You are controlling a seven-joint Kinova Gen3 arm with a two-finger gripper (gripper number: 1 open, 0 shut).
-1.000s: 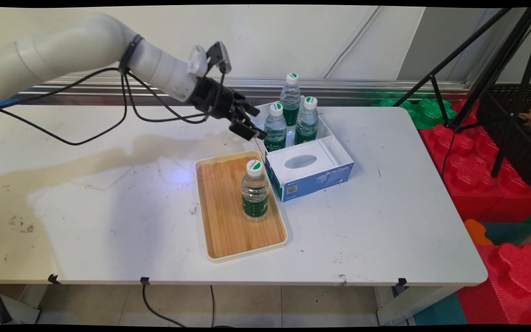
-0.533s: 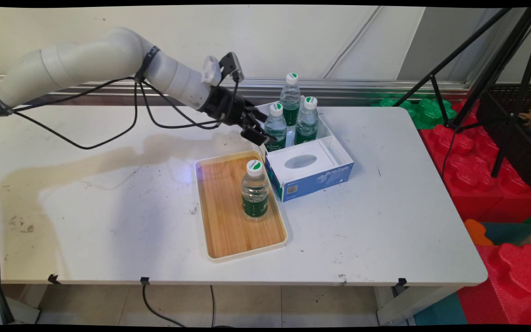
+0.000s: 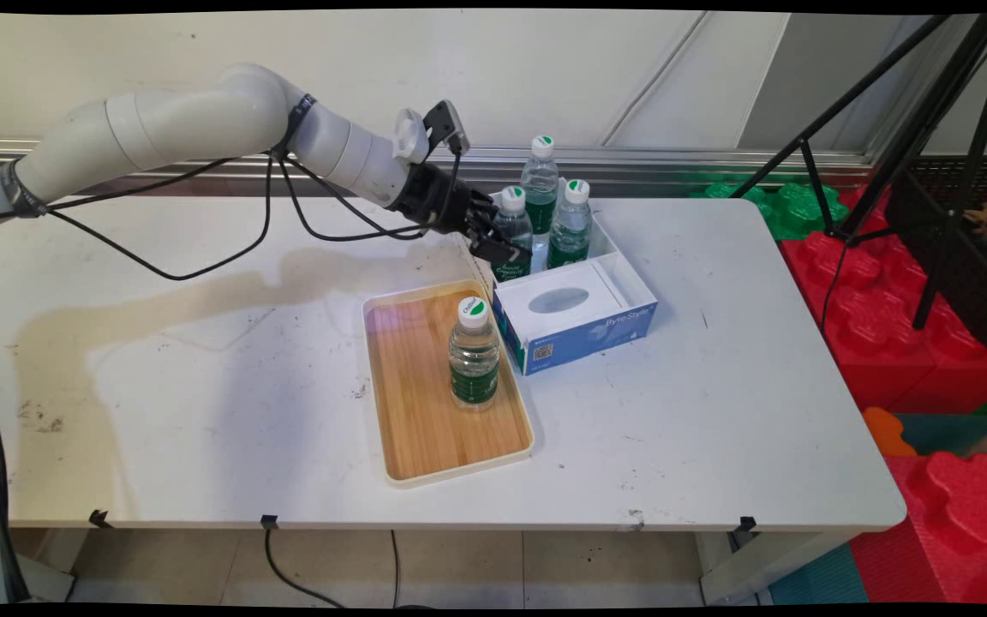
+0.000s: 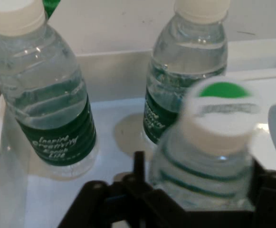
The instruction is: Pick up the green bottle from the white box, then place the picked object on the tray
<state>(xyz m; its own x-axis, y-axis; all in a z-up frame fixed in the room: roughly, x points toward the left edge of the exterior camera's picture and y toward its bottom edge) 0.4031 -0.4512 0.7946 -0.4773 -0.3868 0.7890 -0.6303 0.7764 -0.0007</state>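
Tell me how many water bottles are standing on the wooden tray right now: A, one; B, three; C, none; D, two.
A: a single water bottle stands on the wooden tray, while the three other bottles stand in the white bin behind it.

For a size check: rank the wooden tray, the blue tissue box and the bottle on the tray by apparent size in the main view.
1. Wooden tray, largest.
2. Blue tissue box.
3. Water bottle on the tray, smallest.
All three sit at similar distance, so the order looks reliable.
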